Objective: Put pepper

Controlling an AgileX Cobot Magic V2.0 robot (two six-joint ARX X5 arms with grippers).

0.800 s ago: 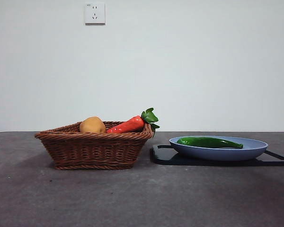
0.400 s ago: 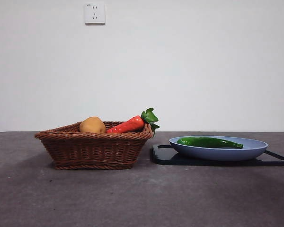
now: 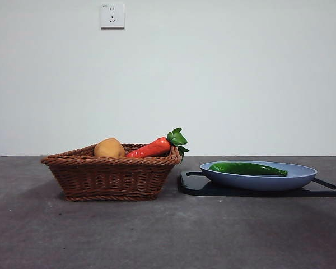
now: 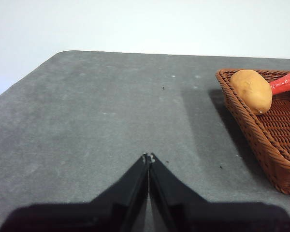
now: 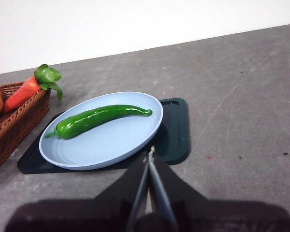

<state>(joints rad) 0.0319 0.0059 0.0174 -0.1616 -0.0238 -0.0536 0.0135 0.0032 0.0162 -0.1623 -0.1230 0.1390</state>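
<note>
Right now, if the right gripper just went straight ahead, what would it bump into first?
Probably the blue plate. The right gripper, jaws shut, points at its near rim, with the pepper lying just beyond. Depth is hard to judge, so it might pass just above the rim.

No visible change since earlier
</note>
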